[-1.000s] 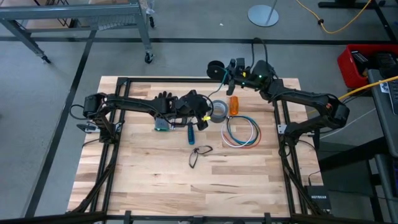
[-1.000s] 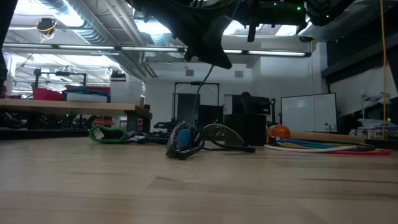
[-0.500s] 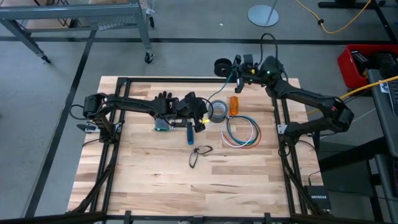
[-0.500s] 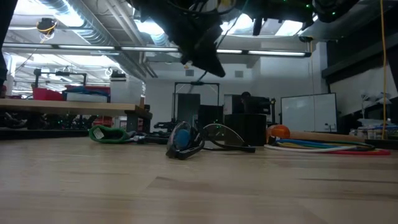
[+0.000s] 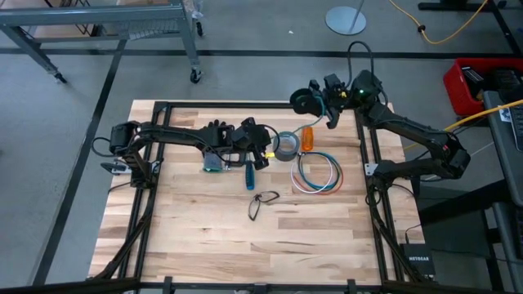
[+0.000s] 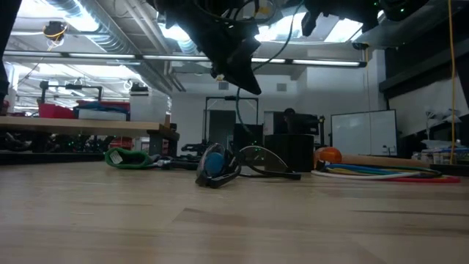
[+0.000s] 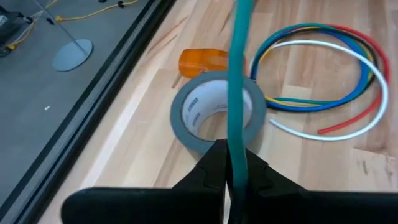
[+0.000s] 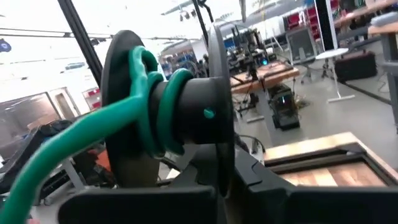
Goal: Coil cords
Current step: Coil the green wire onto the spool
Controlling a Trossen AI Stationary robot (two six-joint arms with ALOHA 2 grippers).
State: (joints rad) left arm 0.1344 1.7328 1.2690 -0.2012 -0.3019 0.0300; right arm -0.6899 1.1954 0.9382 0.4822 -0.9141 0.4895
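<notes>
While the right gripper [image 5: 315, 98] holds a black spool [image 8: 168, 118] up over the far edge of the tabletop [image 5: 188, 237], its fingers closed on it, the left gripper [image 5: 265, 155] is clamped on a green cord [image 7: 238, 81] running up to that spool, so the step in hand looks like winding. To do it well, the left arm should keep the cord lightly taut and feed it squarely between the flanges as the spool turns, letting no slack fall onto the grey tape roll [image 5: 287, 145] below. The loose ring of cords [image 5: 317, 173] lies flat beside the tape roll, untouched. Only the right wrist view shows the turns already on the hub; the left wrist view alone shows the pinch on the cord; the high view gives both arms' places.
</notes>
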